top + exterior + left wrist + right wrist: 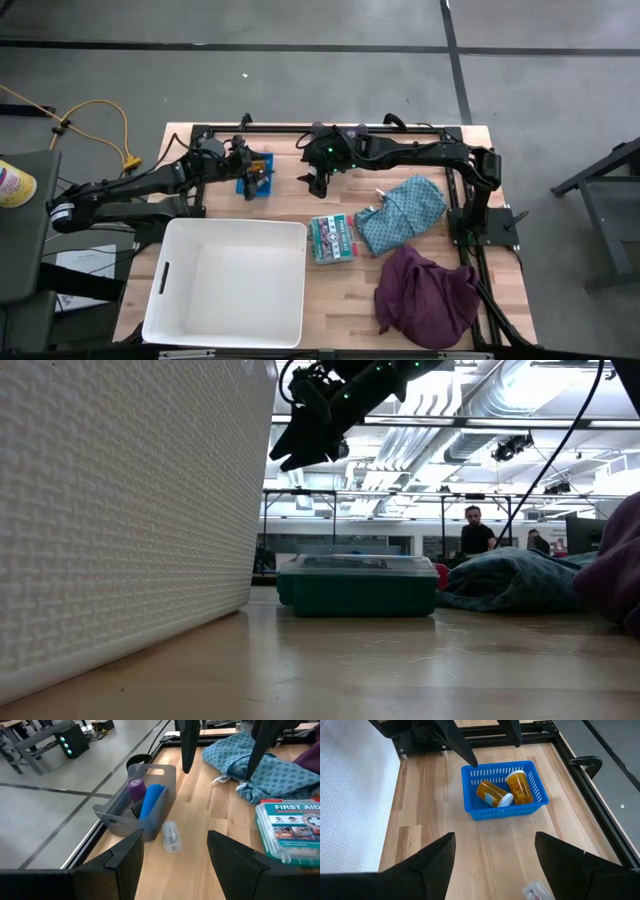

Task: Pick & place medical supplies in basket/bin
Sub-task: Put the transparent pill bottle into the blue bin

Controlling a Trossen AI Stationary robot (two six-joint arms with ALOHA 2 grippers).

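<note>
Two dark arms reach over the wooden worktop [330,290] from the left and right sides. The left gripper [252,172] hangs above a small blue basket [504,790], and its fingers [125,857] are spread apart and hold nothing. The right gripper [318,178] hangs near the middle of the far edge, fingers [432,857] spread apart too, with nothing in them.

The blue basket is plastic with slotted walls. Two orange bottles [506,791] with white caps lie on their sides in it, touching each other. A clear grey bin [137,802] with a handle hole stands at the far edge of the worktop. A purple roll [136,790] and a blue roll [151,801] stand leaning inside it, side by side. A small see-through tube [171,837] lies on the wood just beside the grey bin.

A big white bin [230,285] with bumpy woven-looking walls sits at the near left side. In the low view it blocks the whole left part. Just beside it lies a flat green first aid box [332,238] with a clear lid. The teal patterned cloth [405,212] lies crumpled next to the box, soft and lumpy. The maroon cloth [425,295] lies in a heap nearer the front, right beside the teal one.

A person [476,532] stands far back in the room
</note>
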